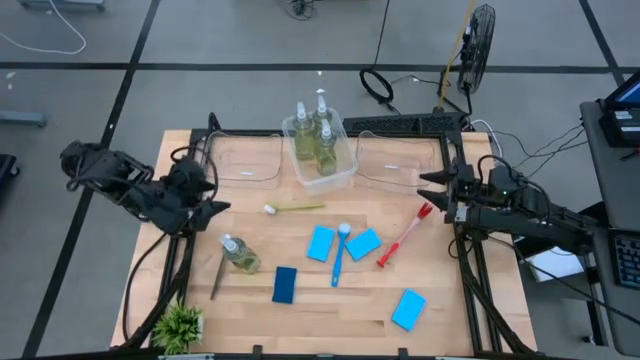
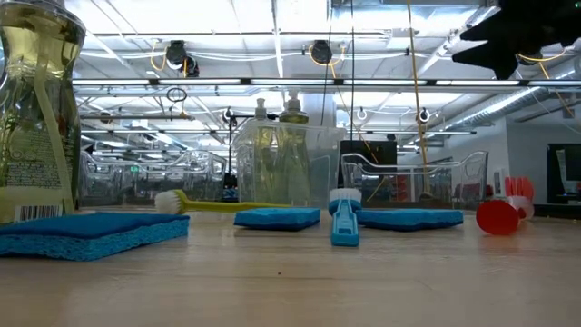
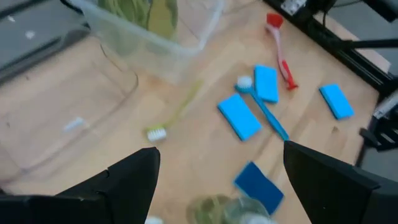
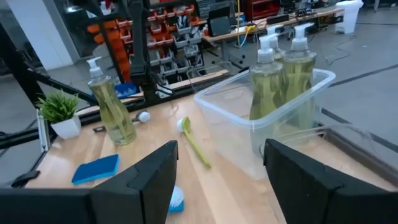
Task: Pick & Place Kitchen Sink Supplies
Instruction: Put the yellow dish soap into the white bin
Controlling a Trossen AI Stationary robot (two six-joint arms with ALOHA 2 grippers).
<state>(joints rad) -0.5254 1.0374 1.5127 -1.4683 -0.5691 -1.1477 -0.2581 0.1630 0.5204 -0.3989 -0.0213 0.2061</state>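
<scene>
Three pump bottles of yellow-green liquid [image 1: 318,135] stand in a clear bin [image 1: 342,172] at the far middle. A fourth bottle [image 1: 238,253] stands on the table at the near left. Several blue sponges lie flat: two [image 1: 320,243] [image 1: 363,243] at the centre, a darker one [image 1: 285,285] nearer, and one [image 1: 408,309] at the near right. A green brush [image 1: 295,208], a blue brush [image 1: 340,255], a red brush [image 1: 405,235] and a dark brush [image 1: 217,275] lie on the table. My left gripper [image 1: 218,197] is open and empty above the table's left side. My right gripper [image 1: 430,190] is open and empty above its right side.
Two more clear bins stand at the far edge, one on the left [image 1: 240,160] and one on the right [image 1: 400,160] of the bin with the bottles. A small green potted plant [image 1: 180,325] stands at the near left corner. Black frame rails run along both table sides.
</scene>
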